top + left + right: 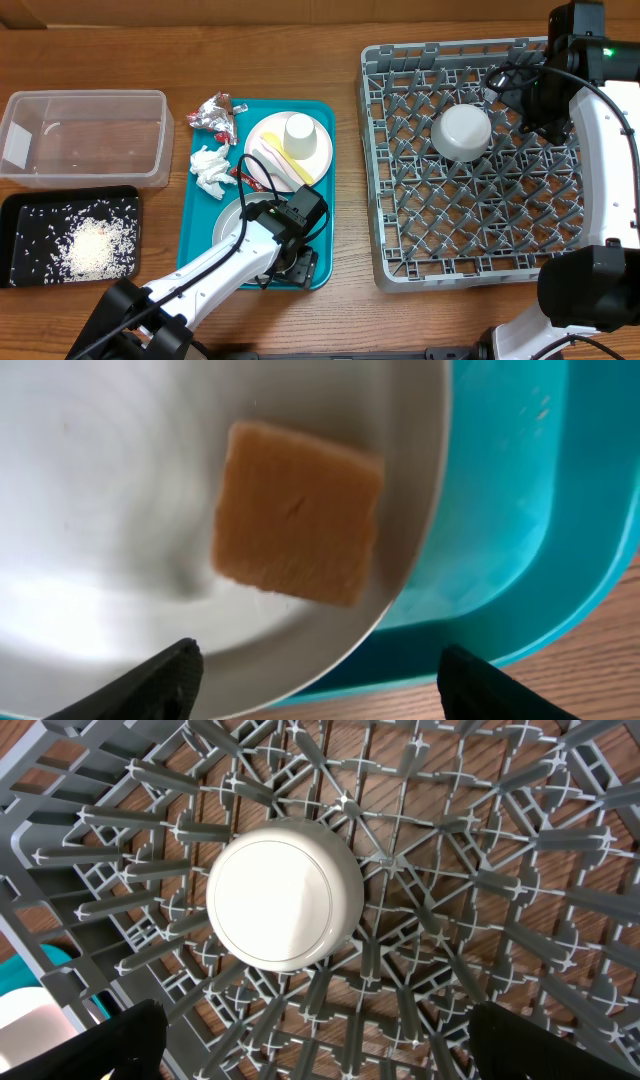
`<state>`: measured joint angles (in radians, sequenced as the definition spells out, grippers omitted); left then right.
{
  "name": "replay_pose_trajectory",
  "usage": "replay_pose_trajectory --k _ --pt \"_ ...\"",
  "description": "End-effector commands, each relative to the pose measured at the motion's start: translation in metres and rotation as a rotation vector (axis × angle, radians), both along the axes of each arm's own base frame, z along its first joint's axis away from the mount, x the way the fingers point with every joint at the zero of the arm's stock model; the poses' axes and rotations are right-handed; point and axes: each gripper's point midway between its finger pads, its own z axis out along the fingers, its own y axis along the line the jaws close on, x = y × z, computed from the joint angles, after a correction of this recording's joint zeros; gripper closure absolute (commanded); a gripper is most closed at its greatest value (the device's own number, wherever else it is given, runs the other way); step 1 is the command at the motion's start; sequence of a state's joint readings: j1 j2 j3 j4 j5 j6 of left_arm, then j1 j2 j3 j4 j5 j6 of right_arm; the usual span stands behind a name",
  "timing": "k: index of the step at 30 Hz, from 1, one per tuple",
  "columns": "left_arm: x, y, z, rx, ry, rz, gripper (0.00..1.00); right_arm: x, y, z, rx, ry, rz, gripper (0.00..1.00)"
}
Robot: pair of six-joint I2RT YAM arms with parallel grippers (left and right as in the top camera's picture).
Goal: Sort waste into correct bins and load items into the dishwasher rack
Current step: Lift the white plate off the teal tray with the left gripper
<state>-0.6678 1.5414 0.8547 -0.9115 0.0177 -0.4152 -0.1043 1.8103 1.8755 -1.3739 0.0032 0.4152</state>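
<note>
A small orange food cube (pixel 297 512) lies on a pale grey plate (pixel 110 510) at the near end of the teal tray (pixel 520 520). My left gripper (pixel 325 685) hovers open over that plate's rim, nothing between its fingers. From overhead the left gripper (pixel 290 262) is at the tray's near right corner. A white bowl (pixel 285 892) sits upside down in the dishwasher rack (pixel 380 180), and my right gripper (pixel 320 1050) hangs open above it, holding nothing. Foil wrappers (pixel 215 115), a white napkin (pixel 210 170) and a red packet (pixel 238 172) lie on the tray.
A white plate (pixel 318 158) on the tray carries a white cup (pixel 299 133), a yellow fork (pixel 290 165) and white cutlery (pixel 260 165). The clear tub (pixel 85 135) stands at far left. The black tray (pixel 30 215) in front of it holds rice (pixel 95 250).
</note>
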Motion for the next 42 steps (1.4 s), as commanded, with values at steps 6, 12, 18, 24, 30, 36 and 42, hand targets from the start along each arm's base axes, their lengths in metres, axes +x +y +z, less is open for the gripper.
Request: replay_pose_trajectory --k 6,12,18,24,30,36,42 --pt "0.007 0.0 -0.005 0.007 -0.031 -0.057 0.22 0.0 0.001 0.004 0.005 -0.014 -0.003 0.0" --pt "0.016 -0.001 -0.019 0.03 -0.042 -0.065 0.27 0.0 0.0 0.004 0.005 -0.014 -0.004 0.0" --pt "0.01 0.004 -0.042 0.081 0.028 -0.071 0.33 0.0 0.001 0.004 0.005 -0.014 -0.004 0.0" --pt "0.01 0.003 -0.041 0.084 0.032 -0.07 0.35 0.0 0.0 0.004 0.005 -0.014 -0.004 0.0" --pt "0.01 0.004 -0.037 0.095 0.043 -0.07 0.51 0.0 0.001 0.004 0.005 -0.014 -0.003 0.0" --pt "0.014 0.012 -0.034 0.145 0.023 -0.039 0.3 0.0 0.001 0.004 0.005 -0.014 -0.004 0.0" --pt "0.026 0.021 -0.03 0.178 -0.021 0.043 0.08 0.0 0.001 0.004 0.005 -0.014 -0.003 0.0"
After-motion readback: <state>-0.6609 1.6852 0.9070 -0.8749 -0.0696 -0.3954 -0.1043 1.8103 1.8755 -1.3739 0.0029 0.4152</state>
